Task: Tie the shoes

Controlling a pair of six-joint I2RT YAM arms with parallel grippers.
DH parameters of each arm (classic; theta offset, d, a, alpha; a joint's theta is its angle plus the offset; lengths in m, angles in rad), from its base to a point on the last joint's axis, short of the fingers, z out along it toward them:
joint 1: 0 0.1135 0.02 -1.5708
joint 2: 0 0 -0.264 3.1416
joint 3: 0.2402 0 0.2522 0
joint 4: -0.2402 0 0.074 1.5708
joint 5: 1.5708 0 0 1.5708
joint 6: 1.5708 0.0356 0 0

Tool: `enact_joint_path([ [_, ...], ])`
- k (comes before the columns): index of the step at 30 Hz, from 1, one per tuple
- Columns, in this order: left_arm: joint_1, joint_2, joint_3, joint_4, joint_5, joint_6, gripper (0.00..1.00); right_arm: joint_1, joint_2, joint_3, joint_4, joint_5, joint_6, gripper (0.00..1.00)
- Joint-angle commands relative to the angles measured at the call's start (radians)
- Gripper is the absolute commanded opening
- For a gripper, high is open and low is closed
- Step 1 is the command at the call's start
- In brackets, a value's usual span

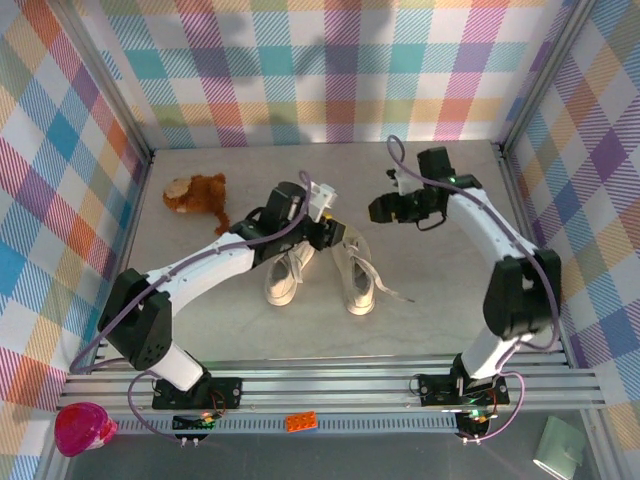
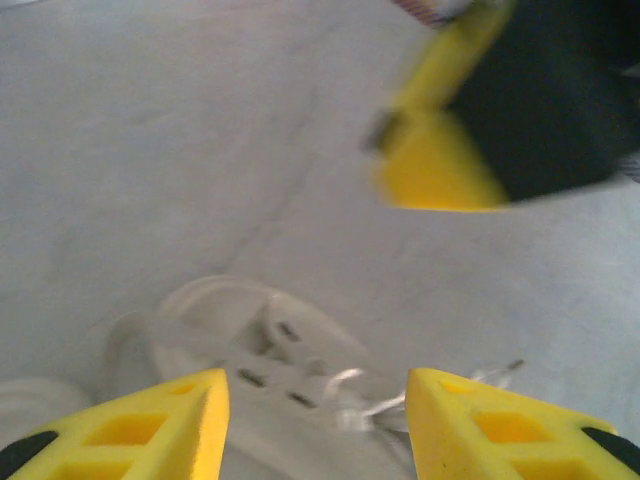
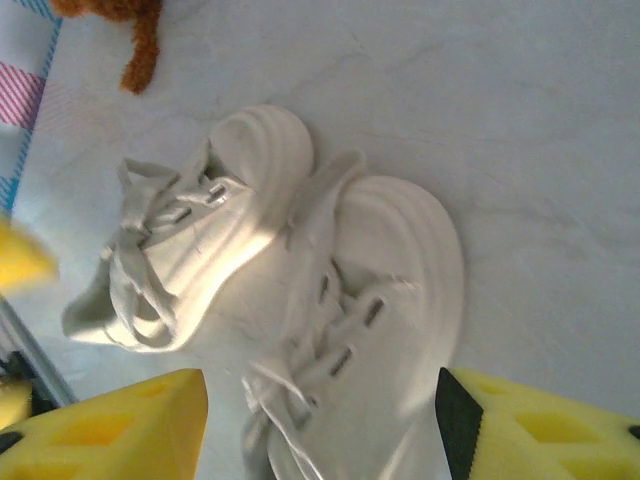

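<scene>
From the top external view, the shoes lie close together near the middle of the desk (image 1: 450,310). They are the left-side shoe (image 1: 284,276) and the right-side shoe (image 1: 358,282). A loose lace (image 1: 395,293) trails from the right-side shoe onto the desk. The left tool (image 1: 330,232) hangs over the far ends of the pair. The right tool (image 1: 382,208) sits a little beyond and to the right, clear of both shoes. A brown plush toy (image 1: 197,192) lies well off to the left, toward the far wall.

In the left wrist view, the left tool (image 2: 315,425) has its yellow fingers (image 2: 150,430) apart with nothing clamped between them. One of the shoes (image 2: 260,345) is blurred below the gap, its eyelets and white laces facing up. The right tool (image 2: 470,130) appears blurred at the upper right, above the bare desk (image 2: 150,150).

In the right wrist view, the right tool (image 3: 320,425) also stands apart, gripping nothing. The right-side shoe (image 3: 390,290) lies beneath it, partly between its fingers (image 3: 110,425). The left-side shoe (image 3: 200,240) is just beside it, and only the laces on the right-side shoe look loose. The plush toy (image 3: 125,25) shows at the top left corner.
</scene>
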State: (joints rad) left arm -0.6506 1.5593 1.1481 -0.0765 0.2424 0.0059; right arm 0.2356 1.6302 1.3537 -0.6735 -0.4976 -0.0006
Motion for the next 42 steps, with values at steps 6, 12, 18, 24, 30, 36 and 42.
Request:
enact_joint_path([
  [6, 0.105, 0.160, 0.091, -0.191, 0.194, 0.652, 0.58, 0.025, -0.149, -0.193, -0.076, 0.121, -0.377, 0.64],
  [12, 0.137, 0.305, 0.176, -0.232, 0.262, 0.950, 0.58, 0.059, -0.193, -0.320, -0.056, 0.133, -0.546, 0.65],
  [18, 0.123, 0.387, 0.228, -0.153, 0.274, 1.016, 0.57, 0.118, -0.115, -0.313, -0.014, 0.181, -0.625, 0.65],
  [24, 0.105, 0.439, 0.279, -0.159, 0.258, 1.066, 0.56, 0.134, -0.017, -0.301, -0.012, 0.192, -0.657, 0.65],
  [30, 0.096, 0.518, 0.380, -0.244, 0.274, 1.115, 0.56, 0.136, 0.045, -0.293, 0.005, 0.191, -0.670, 0.64],
  [36, 0.085, 0.569, 0.420, -0.311, 0.314, 1.135, 0.50, 0.139, 0.090, -0.282, 0.021, 0.152, -0.673, 0.48],
  [42, 0.080, 0.544, 0.383, -0.317, 0.309, 1.138, 0.13, 0.140, 0.034, -0.324, 0.065, 0.154, -0.661, 0.00],
])
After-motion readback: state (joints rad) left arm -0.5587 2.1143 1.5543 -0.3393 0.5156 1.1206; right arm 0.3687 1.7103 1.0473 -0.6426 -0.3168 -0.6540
